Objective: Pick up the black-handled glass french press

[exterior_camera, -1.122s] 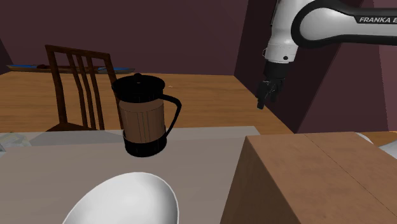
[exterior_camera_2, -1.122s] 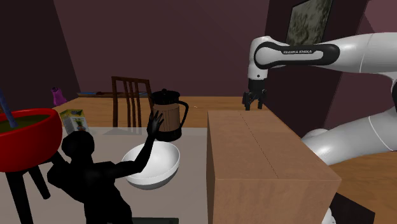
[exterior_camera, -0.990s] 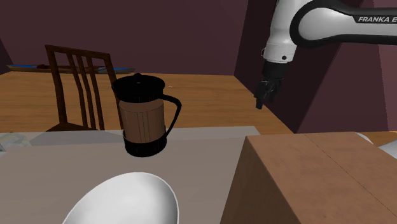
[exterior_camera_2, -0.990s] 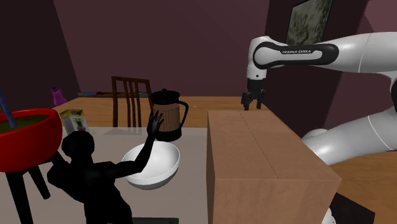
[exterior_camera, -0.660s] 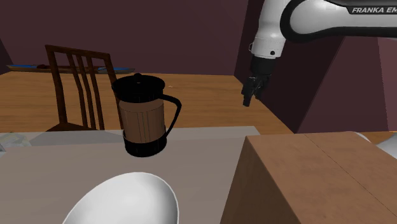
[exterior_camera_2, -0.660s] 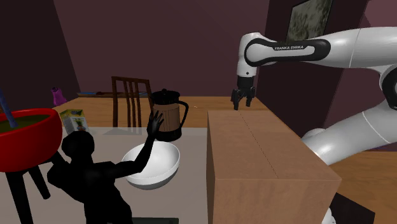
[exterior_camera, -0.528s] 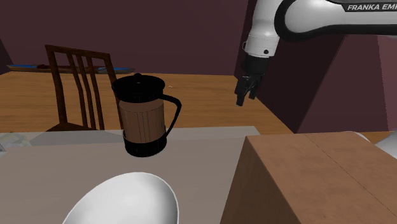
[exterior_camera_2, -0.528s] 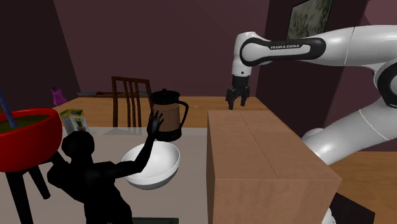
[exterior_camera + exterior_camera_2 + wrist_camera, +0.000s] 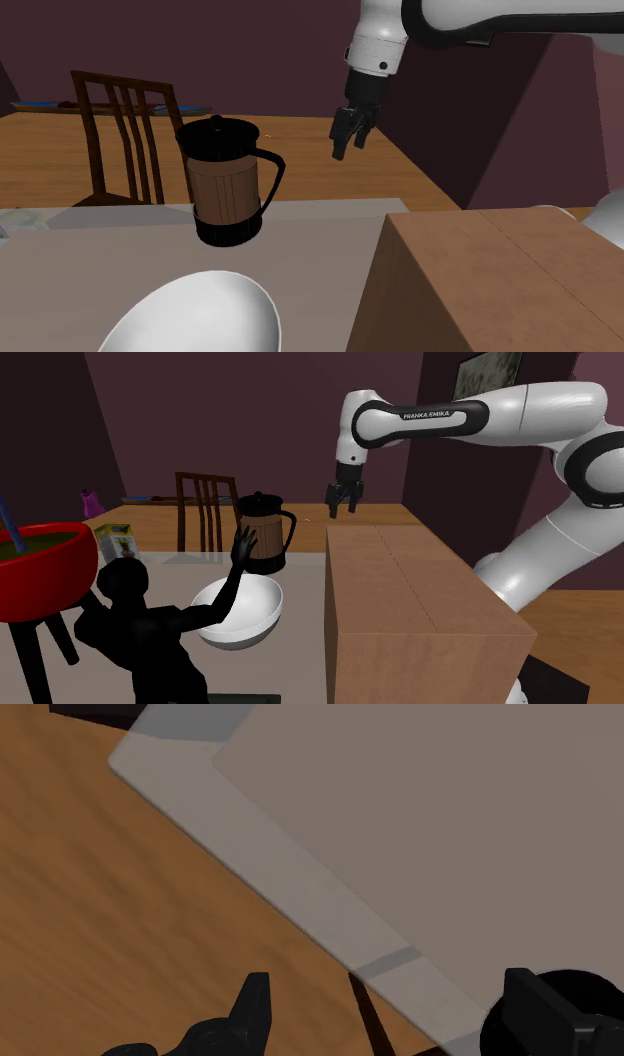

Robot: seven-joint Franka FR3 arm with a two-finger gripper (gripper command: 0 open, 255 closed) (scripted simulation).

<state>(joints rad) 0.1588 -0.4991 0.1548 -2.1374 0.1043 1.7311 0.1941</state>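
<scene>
Presently my gripper [image 9: 347, 148] hangs in the air with its jaws released, standing apart with nothing between them. The wrist view confirms this: both black fingers [image 9: 253, 1000] are well separated over the floor and the table's edge. The french press [image 9: 225, 180] stands upright on the grey table [image 9: 90, 260], with a black lid, base and handle around a brown-looking body, the handle turned toward the shoulder view's right. My gripper is to the shoulder view's right of the press, at roughly lid height and clear of it, with no contact. The second exterior view agrees: gripper [image 9: 341, 510] to the right of the press [image 9: 263, 537], with a gap between. Looking down along my fingers, I record the table's pale edge [image 9: 300, 884] running across a wooden floor [image 9: 100, 904]. A dark round shape sits beside one finger (what it is, I cannot tell). Also noted are a wooden chair [image 9: 120, 130] behind the press, a white bowl [image 9: 190, 320] nearer the camera, and a brown box.
</scene>
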